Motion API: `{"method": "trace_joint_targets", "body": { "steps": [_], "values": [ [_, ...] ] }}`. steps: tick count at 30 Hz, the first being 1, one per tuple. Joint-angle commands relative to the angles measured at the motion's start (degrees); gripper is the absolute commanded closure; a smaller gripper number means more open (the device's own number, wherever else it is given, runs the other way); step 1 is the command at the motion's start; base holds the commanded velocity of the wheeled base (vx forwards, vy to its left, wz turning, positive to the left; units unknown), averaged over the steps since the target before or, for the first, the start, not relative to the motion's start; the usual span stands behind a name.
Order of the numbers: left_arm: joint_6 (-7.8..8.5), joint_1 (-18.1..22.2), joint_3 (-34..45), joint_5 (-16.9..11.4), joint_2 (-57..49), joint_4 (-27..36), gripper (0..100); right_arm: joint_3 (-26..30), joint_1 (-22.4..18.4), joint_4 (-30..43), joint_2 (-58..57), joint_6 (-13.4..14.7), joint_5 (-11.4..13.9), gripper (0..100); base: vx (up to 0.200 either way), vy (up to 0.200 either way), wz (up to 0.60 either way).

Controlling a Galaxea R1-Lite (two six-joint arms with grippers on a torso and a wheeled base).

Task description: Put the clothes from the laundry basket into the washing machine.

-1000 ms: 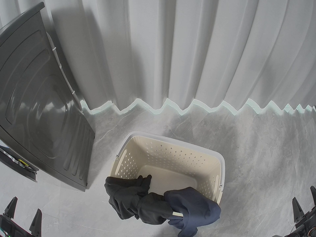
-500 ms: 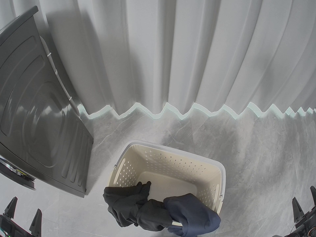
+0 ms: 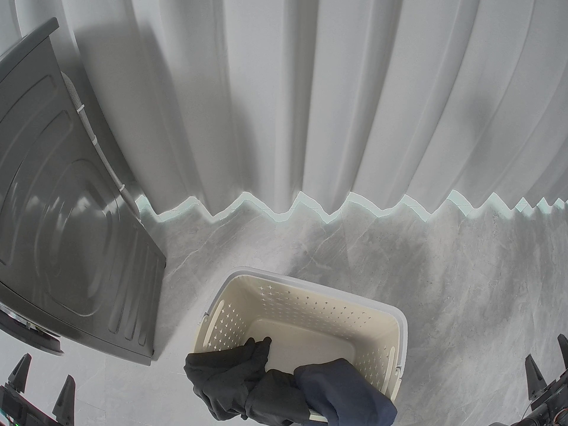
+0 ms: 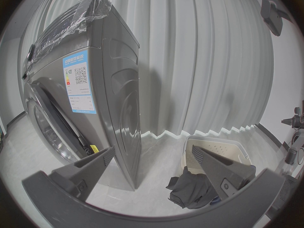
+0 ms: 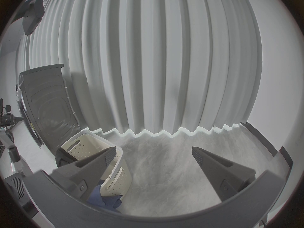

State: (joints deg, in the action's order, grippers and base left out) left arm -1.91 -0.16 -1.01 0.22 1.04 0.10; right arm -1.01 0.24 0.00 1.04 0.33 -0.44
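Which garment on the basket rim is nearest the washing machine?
The black garment, draped over the laundry basket's left near corner, on the washing machine's side; the navy garment hangs farther right.

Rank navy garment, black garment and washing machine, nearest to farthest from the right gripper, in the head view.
From the right gripper:
1. navy garment, on the laundry basket rim, right end.
2. black garment, rim's left end.
3. washing machine, far left.

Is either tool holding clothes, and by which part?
Nothing is held. The left tool and right tool are both open and empty; the clothes hang over the laundry basket's near rim.
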Motion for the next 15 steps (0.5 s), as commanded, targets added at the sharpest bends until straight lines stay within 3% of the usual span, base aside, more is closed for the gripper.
{"method": "trace_joint_targets", "body": {
  "steps": [1,3,12,15],
  "values": [
    [-0.02,-0.02,0.92,0.04,-0.86,-0.01,0,1.01,0.02,0.0,-0.95,0.02,0.0,0,0.0,0.0,0.0],
    [-0.02,-0.02,1.01,-0.04,-0.86,-0.01,0,1.01,0.02,0.0,-0.95,0.02,0.0,0,0.0,0.0,0.0],
    [-0.02,-0.02,1.01,-0.04,-0.86,-0.01,0,1.01,0.02,0.0,-0.95,0.02,0.0,0,0.2,0.0,0.0],
    [-0.02,-0.02,1.01,0.04,-0.86,-0.01,0,1.01,0.02,0.0,-0.95,0.02,0.0,0,0.0,0.0,0.0]
  ]
}}
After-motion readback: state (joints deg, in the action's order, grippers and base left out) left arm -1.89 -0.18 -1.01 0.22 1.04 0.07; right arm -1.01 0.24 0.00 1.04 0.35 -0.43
